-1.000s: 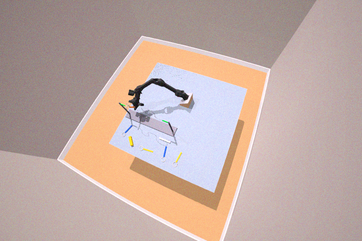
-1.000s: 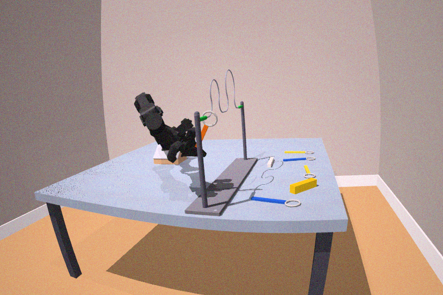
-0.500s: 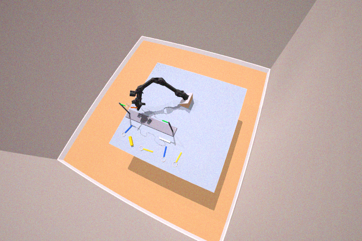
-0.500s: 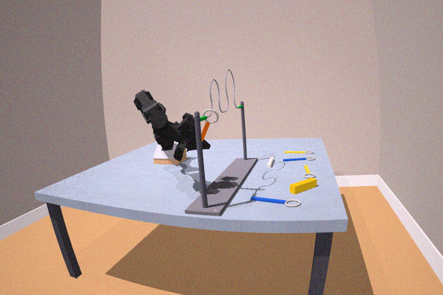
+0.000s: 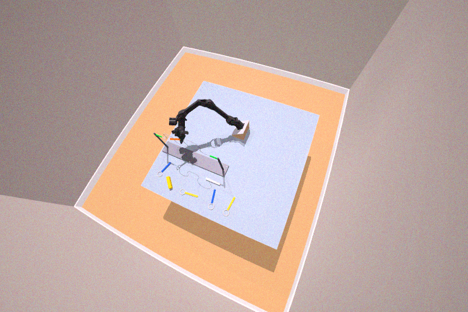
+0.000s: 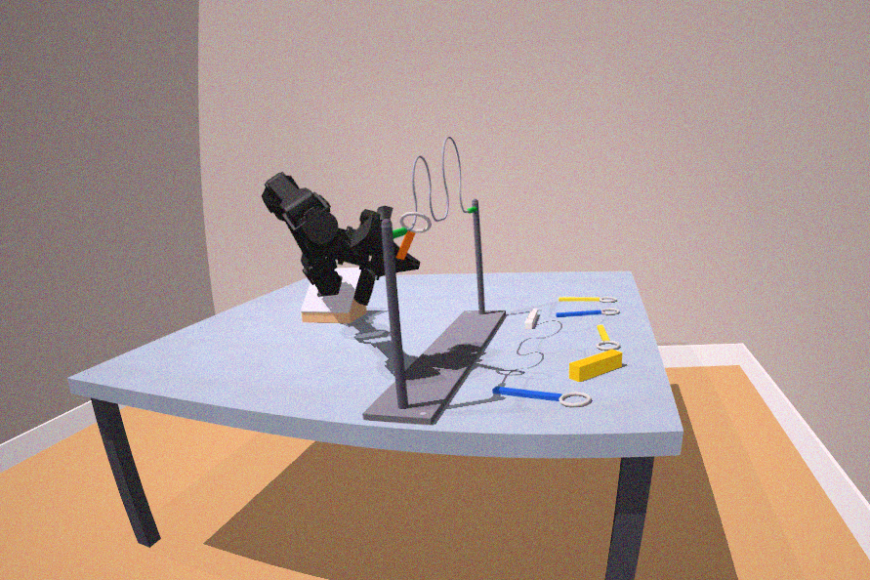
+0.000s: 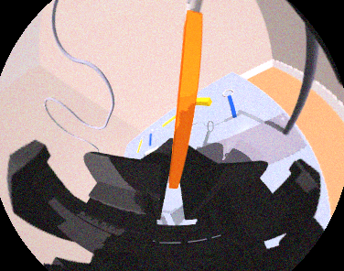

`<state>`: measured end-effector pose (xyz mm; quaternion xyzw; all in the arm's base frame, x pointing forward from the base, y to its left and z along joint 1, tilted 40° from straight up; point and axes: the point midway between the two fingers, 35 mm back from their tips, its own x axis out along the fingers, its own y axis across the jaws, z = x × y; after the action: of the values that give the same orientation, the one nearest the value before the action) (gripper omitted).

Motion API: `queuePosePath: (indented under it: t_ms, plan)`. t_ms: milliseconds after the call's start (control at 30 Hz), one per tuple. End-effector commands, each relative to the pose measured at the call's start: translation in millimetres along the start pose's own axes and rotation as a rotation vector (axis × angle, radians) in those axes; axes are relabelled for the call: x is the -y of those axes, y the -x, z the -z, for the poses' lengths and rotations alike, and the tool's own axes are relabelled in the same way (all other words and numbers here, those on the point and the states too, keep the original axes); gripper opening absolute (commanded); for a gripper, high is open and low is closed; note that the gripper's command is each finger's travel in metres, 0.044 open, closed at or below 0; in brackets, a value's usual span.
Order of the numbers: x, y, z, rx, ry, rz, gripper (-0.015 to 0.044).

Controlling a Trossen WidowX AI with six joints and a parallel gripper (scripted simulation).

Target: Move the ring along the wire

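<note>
from the top, the ring (image 5: 165,136) (image 6: 415,221) is seen near the worktop's (image 5: 263,154) (image 6: 244,342) left edge, past the near post (image 5: 160,140) (image 6: 393,314), with its orange handle (image 5: 174,138) (image 6: 405,244) (image 7: 186,92) pointed back toward the pincer (image 5: 182,139) (image 6: 413,264) (image 7: 175,142). from the side, the ring is seen tipped almost flat by the start of the thin grey wire (image 6: 438,219) (image 7: 112,92), just past the green part (image 6: 399,232) (image 5: 158,135), and the handle is slanted down from it. from the wrist, the handle is held tight by its low end, its long side going up and away, so the ring should be led by a gentle turn.
</note>
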<state>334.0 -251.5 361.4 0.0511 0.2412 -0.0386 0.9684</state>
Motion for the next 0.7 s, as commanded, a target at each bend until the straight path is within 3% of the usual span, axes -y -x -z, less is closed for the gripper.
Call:
queuePosePath:
  t_ms: [0, 667]
  plan:
    - [-15.6, 1.5, -1.7, 0.004, -0.074, -0.050, -0.0150]
    - [-79.4, 12.2, -20.1, 0.005, -0.481, -0.276, -0.0150]
